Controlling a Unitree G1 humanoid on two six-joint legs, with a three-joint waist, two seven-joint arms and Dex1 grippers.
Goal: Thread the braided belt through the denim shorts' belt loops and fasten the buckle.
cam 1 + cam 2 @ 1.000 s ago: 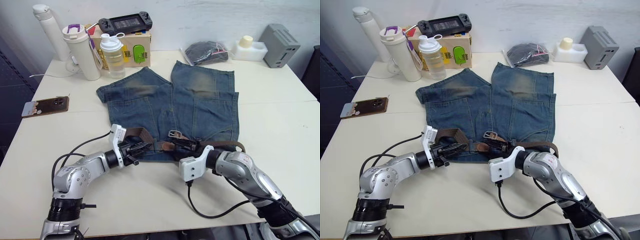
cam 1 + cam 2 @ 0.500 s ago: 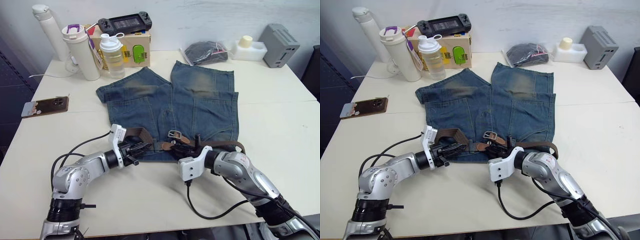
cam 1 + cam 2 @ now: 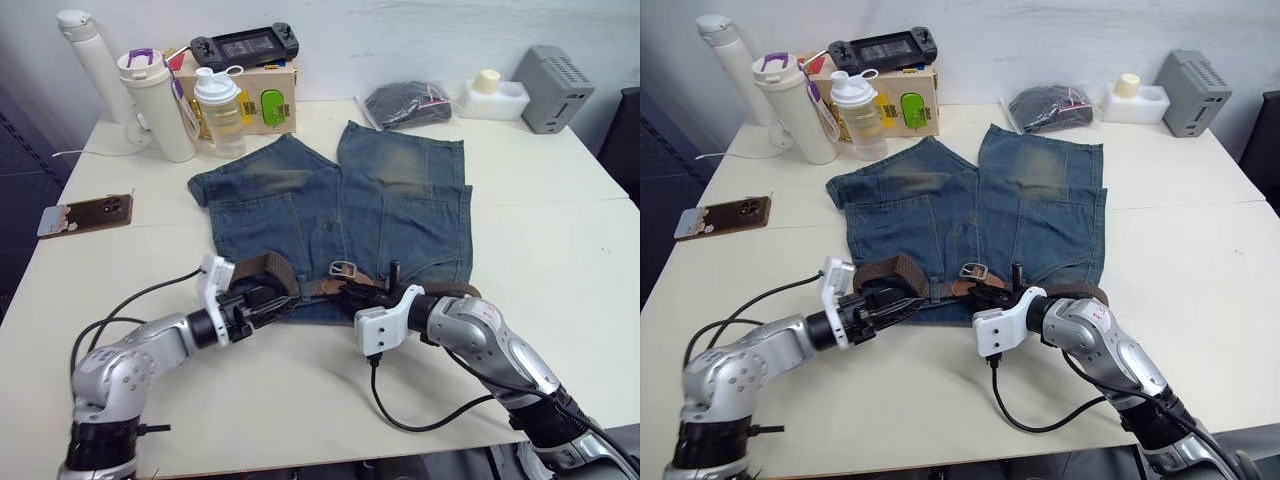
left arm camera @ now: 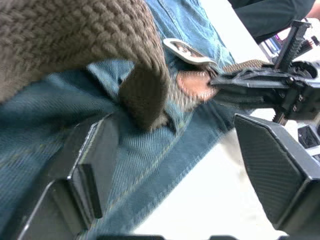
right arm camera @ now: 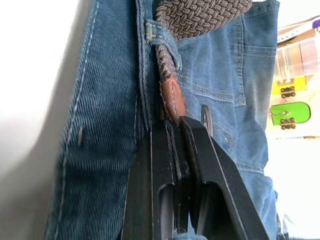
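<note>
The shorts [image 3: 340,215] lie flat, waistband toward the robot, the belt [image 3: 268,268] along that waistband. At its left end the left gripper [image 4: 175,165] hangs with fingers spread, clasping nothing, beside the belt's bend. Near the waistband's middle lies the buckle [image 3: 343,268]. The right wrist view adds that the right gripper [image 5: 176,125] pinches the belt's leather tip just past a belt loop [image 5: 159,31].

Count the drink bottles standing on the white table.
3, all at the far left corner: tall white flask, white tumbler with purple-trimmed lid, and clear shaker bottle beside the wooden box.
</note>
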